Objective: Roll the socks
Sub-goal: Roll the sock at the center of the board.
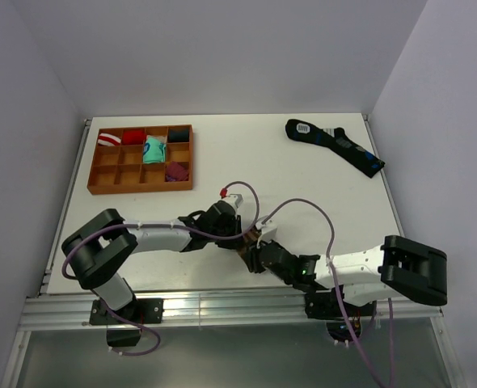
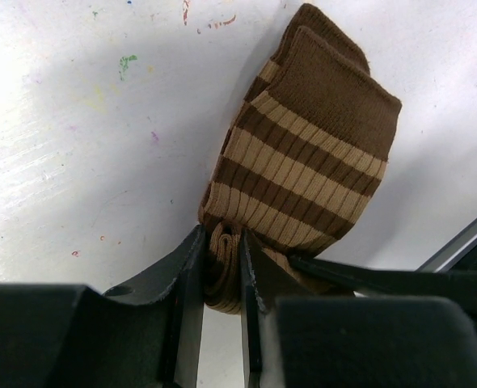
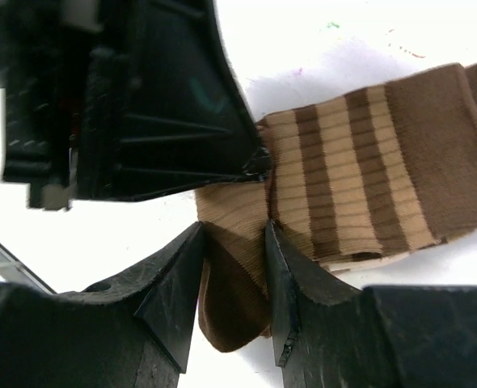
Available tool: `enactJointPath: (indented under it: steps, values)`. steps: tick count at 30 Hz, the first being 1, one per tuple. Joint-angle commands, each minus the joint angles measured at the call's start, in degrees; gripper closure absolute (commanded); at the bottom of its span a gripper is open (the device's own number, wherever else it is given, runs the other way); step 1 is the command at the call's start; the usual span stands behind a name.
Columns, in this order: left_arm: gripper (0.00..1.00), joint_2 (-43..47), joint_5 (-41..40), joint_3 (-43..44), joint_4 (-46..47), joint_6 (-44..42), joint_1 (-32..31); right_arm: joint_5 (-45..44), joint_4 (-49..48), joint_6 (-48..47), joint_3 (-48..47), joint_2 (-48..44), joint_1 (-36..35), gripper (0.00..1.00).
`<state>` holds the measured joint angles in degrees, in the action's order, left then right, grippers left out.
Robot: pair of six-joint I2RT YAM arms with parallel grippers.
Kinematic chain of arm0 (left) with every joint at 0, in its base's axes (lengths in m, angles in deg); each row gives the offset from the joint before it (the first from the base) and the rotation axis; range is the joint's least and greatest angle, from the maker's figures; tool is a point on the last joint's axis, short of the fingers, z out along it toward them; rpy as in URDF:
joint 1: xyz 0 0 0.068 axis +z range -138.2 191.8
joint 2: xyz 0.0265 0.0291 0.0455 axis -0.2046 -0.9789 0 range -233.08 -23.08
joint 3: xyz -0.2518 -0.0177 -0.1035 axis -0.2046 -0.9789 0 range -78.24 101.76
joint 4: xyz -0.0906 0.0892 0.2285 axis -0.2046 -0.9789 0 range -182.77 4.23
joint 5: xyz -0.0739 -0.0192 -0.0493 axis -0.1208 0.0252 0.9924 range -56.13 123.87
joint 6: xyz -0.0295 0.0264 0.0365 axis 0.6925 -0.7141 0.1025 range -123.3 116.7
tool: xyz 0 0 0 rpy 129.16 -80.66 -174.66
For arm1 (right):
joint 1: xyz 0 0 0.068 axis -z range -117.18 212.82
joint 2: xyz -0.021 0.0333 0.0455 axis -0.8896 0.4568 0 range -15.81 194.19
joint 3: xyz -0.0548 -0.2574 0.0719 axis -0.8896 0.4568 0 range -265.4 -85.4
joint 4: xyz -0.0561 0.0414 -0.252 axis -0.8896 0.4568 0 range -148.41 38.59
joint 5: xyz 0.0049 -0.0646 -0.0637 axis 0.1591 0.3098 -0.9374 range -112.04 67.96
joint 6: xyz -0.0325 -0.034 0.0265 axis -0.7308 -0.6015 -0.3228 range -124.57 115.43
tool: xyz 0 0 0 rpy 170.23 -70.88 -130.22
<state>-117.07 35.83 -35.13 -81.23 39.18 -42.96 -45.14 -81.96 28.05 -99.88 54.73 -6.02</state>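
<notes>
While the left gripper (image 2: 221, 242) pinches the socks (image 2: 303, 162) at 6 o'clock, the right gripper (image 3: 232, 242) has an unclear hold.

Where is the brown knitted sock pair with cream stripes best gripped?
Grip the brown knitted striped sock pair at its plain cuff end, approaching from opposite the left pincer: that end lies flat and free, while the folded end is clamped.

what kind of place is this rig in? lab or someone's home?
Most likely a robotics lab test cell: a white table boxed in by plain white walls, two arms bolted to an aluminium rail, and a wooden sorting tray of sock bundles.
</notes>
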Motion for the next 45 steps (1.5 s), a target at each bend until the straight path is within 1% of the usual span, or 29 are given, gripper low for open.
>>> enactJointPath:
  steps: [1,5,12,17,19,20,22,25,26,29,31,33,35,36,38,40,43,44,45]
  values:
    - [1.00,-3.0,2.1,0.0,-7.2,-2.0,0.4,-7.7,0.2,-0.5,-2.0,1.5,-3.6,0.57]
    - [1.00,-3.3,2.9,0.7,-7.8,-2.3,0.7,-11.1,1.8,0.2,-3.2,3.7,-5.9,0.56]
    - [1.00,-3.9,3.7,1.7,-9.2,-2.7,1.4,-14.8,3.9,0.9,-6.2,8.2,-9.6,0.49]
    - [0.99,-3.7,3.8,1.8,-9.5,-2.4,1.5,-17.0,6.6,2.4,-7.8,11.5,-10.6,0.50]
    - [0.99,-3.7,4.5,1.5,-9.2,-2.3,1.8,-17.5,8.1,3.1,-8.5,12.2,-10.8,0.56]
    - [0.99,-3.7,4.9,1.4,-8.9,-2.3,1.9,-18.1,8.5,3.4,-8.5,12.3,-10.9,0.63]
    - [0.99,-3.7,6.3,0.9,-8.2,-2.1,2.4,-18.6,9.1,4.5,-8.3,12.8,-11.0,0.63]
    - [0.99,-3.7,7.8,0.2,-7.0,-1.8,3.1,-18.8,8.8,5.3,-7.8,13.0,-11.0,0.71]
    - [0.99,-3.7,8.3,0.0,-6.8,-1.5,3.3,-18.8,8.9,5.5,-7.8,13.3,-11.0,0.79]
    - [0.98,-3.9,8.1,0.0,-7.1,-1.0,3.5,-18.0,8.1,5.9,-7.5,13.4,-11.0,0.83]
    - [0.96,-3.5,7.5,-0.4,-7.0,-0.5,3.8,-16.7,7.1,6.0,-7.1,13.0,-10.9,0.85]
    - [0.91,-2.2,7.0,-1.0,-6.6,0.5,4.0,-15.3,5.5,6.4,-6.2,12.3,-10.9,0.86]
    - [0.86,-0.9,6.2,-1.9,-6.2,1.4,4.4,-13.4,4.2,7.4,-4.8,11.7,-10.4,0.85]
    - [0.85,0.4,5.4,-2.2,-6.2,1.5,4.5,-12.5,2.8,7.7,-4.2,11.1,-10.1,0.85]
    - [0.78,1.8,4.2,-2.7,-6.4,2.3,4.8,-9.6,1.3,8.5,-2.6,10.2,-9.3,0.83]
    - [0.76,4.1,2.3,-3.4,-6.5,2.9,5.1,-6.8,-0.9,9.1,-1.5,8.9,-7.4,0.82]
    - [0.68,7.0,0.6,-4.8,-5.9,4.0,5.8,-2.6,-1.3,10.1,-0.5,7.4,-4.4,0.83]
    - [0.67,7.6,0.4,-5.1,-5.6,4.2,6.0,-0.1,-1.5,10.2,-0.3,7.1,-3.4,0.83]
    - [0.65,8.7,0.2,-5.6,-5.1,4.5,6.2,0.5,-0.8,10.2,-0.3,6.5,-1.9,0.83]
